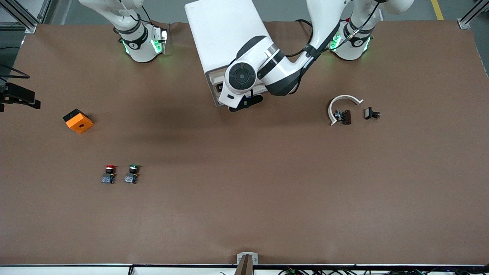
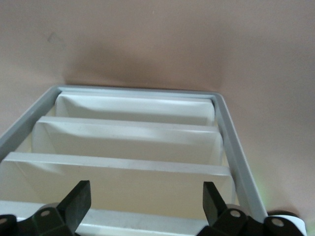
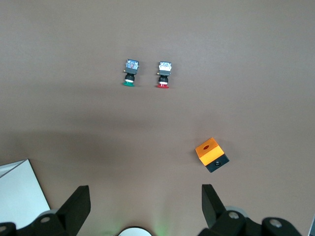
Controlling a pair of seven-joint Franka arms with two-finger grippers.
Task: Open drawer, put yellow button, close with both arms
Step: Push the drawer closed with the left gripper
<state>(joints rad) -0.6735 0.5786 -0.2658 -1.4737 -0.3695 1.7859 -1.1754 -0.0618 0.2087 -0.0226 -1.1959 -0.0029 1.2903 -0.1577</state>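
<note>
Hovering at the cabinet's front, the left pincer (image 2: 146, 194) has its two black fingers spread wide and holds nothing. Its wrist view looks down over the stepped row of cream drawer fronts, and the lip of the drawer (image 2: 142, 221), the uppermost one, lies straight between the fingers. That placement reads as lining up to take or push that front. From these views I cannot tell whether the drawer is fully shut or slightly out. The left arm reaches in from its base so that its pincer (image 1: 246, 103) sits just in front of the white cabinet (image 1: 225, 34), which stands at the middle of the tabletop edge where the robot bases are. The right pincer (image 3: 145, 196) is also spread and empty. It waits high over the right arm's end of the tabletop, probably held there to keep out of the way. Below it lie the yellow button, an orange block (image 1: 78, 120) with a round hole, and nearer the front camera the red button (image 1: 109, 173) and green button (image 1: 132, 173) side by side, caps pointing toward the bases. The yellow button lies on the brown tabletop (image 1: 244, 214), not in either pincer. Toward the left arm's end lie a white curved piece (image 1: 344, 103) and two small black clips (image 1: 342, 116), well apart from the cabinet.
</note>
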